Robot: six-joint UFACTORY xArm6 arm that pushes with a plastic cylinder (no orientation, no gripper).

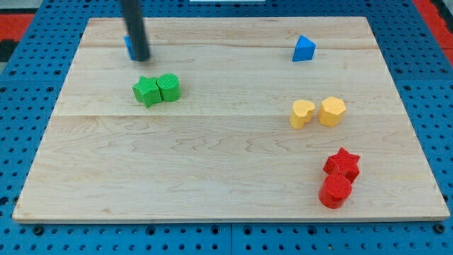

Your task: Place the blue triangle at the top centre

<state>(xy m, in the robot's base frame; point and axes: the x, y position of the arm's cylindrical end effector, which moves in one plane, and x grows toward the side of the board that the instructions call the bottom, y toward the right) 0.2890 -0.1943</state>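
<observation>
The blue triangle [304, 49] lies near the view's top, right of centre, on the wooden board [212, 163]. My rod comes down at the view's top left, and my tip [141, 59] rests on the board far to the left of the triangle. A second blue block [127, 45] sits right behind the rod on its left side. It is mostly hidden, so its shape cannot be made out, and I cannot tell whether the tip touches it.
A green star [146, 91] and a green round block [169, 87] touch each other just below my tip. A yellow heart [302, 113] and a yellow hexagon [331, 111] sit at the right. A red star [342, 162] and a red round block [335, 190] lie at the bottom right.
</observation>
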